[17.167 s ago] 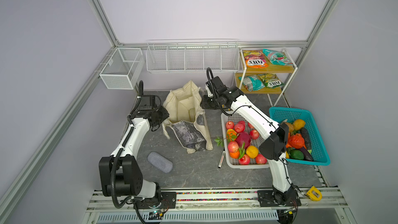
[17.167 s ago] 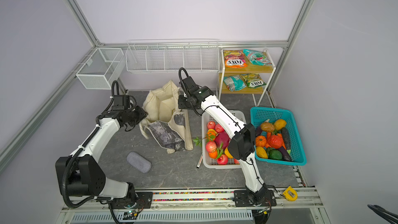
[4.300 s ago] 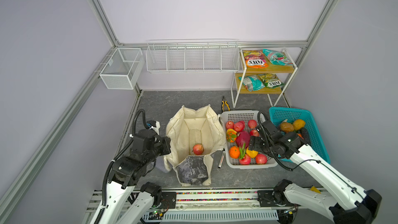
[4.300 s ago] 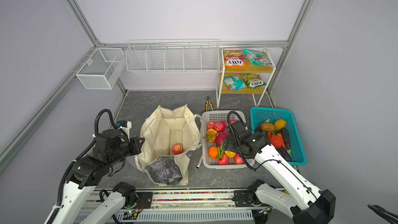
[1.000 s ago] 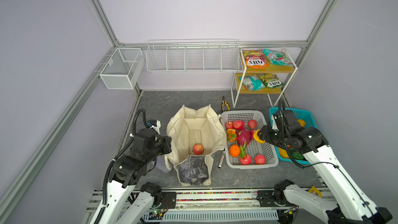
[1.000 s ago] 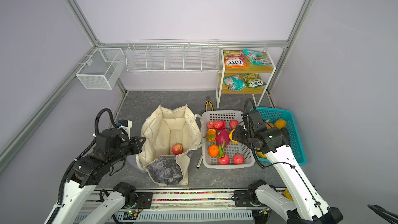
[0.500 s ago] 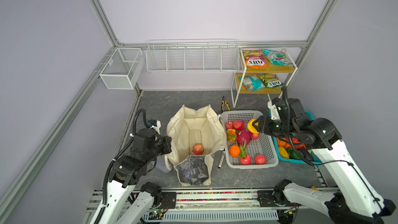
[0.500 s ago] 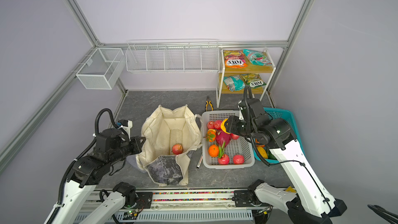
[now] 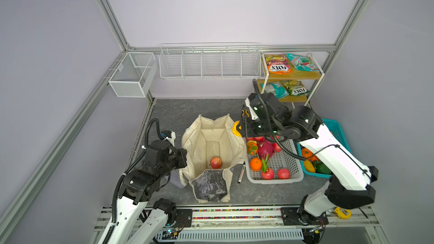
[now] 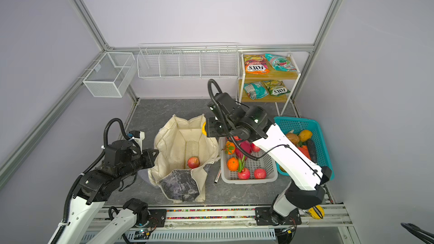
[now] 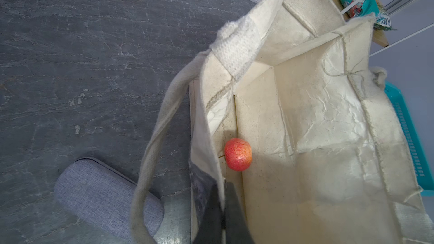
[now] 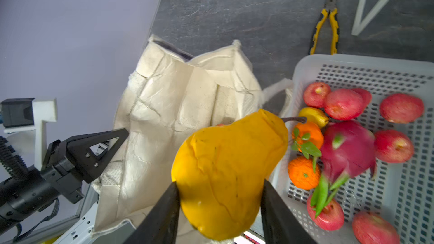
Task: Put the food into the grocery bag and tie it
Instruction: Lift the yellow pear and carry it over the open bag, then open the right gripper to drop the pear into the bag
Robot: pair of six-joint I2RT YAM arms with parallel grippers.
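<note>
The right gripper (image 12: 219,184) clasps a yellow pear (image 12: 231,160) by its fat end, long axis along the fingers and stem pointing forward, just above the grocery bag (image 9: 202,137) rim. The left gripper (image 11: 222,185) pinches the bag's left edge.

The right end effector (image 12: 220,184) grips a yellow pear-shaped fruit (image 12: 230,167) between two black fingers. The fruit shows in front of the open cream grocery bag (image 12: 178,104) and the rim of a white perforated basket (image 12: 352,63). The basket holds red apples (image 12: 344,104), oranges (image 12: 304,172) and a magenta dragon fruit (image 12: 347,149). The left end effector (image 12: 118,136) meets the bag's edge. Yellow-handled pliers (image 12: 325,29) lie on the grey bench (image 12: 234,8).
</note>
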